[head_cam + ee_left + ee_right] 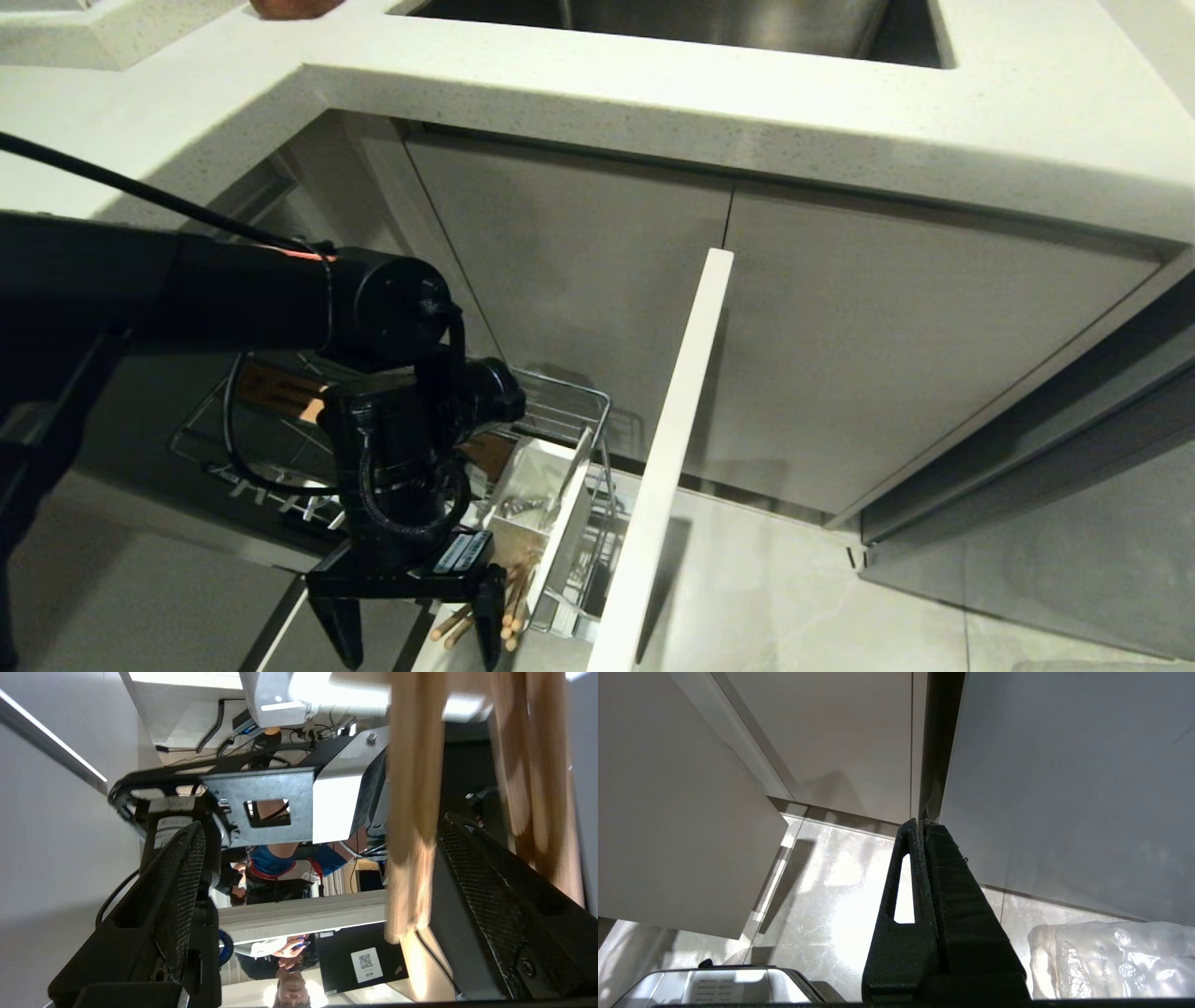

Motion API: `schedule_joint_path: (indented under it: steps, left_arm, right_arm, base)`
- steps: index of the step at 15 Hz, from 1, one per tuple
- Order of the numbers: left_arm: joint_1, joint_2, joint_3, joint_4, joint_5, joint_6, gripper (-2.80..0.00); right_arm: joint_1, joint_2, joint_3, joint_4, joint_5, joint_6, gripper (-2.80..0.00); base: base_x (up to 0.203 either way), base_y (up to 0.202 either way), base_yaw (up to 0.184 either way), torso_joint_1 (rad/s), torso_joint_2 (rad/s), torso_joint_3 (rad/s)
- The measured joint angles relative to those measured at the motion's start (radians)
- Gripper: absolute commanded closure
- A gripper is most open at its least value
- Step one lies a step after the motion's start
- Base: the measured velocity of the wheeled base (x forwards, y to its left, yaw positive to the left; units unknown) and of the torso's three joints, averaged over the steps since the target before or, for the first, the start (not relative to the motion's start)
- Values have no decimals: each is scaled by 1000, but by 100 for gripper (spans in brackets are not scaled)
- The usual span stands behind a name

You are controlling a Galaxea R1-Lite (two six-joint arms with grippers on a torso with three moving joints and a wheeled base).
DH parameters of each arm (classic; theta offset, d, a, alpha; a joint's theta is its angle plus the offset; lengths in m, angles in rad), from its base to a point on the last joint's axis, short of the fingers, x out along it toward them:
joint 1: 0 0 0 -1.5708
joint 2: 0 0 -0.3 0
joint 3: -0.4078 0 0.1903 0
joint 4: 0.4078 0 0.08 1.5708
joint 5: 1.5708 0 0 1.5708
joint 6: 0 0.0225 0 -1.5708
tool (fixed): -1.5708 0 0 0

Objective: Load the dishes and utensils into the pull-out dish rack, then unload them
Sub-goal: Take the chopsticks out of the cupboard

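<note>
Beside the white caddy (540,527), chopsticks (512,611) lengthwise between the left end effector's (415,635) spread, released fingers.

No legible text. A white label (461,553) on the left gripper (415,635) and a QR sticker (366,964) on a black laptop (359,963) cannot be read.

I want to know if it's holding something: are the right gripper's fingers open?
No, in the right wrist view the right gripper's two black fingers are pressed flat together with nothing between them.
</note>
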Motion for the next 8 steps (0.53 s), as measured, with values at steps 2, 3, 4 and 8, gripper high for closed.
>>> schedule_joint_path:
  steps: [2, 3, 4, 8]
  left_arm:
    - [0, 29, -33, 3, -1, -3, -280]
    - [0, 44, -48, 4, -1, -8, -280]
    - [0, 59, -61, 5, -1, -13, -280]
    - [0, 100, -98, 10, 2, -35, -280]
  right_arm:
    - [0, 0, 0, 0, 0, 0, 0]
    - [0, 0, 0, 0, 0, 0, 0]
    - [0, 0, 0, 0, 0, 0, 0]
    - [0, 0, 0, 0, 0, 0, 0]
  base:
    - [0, 0, 0, 0, 0, 0]
    - [0, 0, 0, 0, 0, 0]
    - [0, 0, 0, 0, 0, 0]
    - [0, 0, 0, 0, 0, 0]
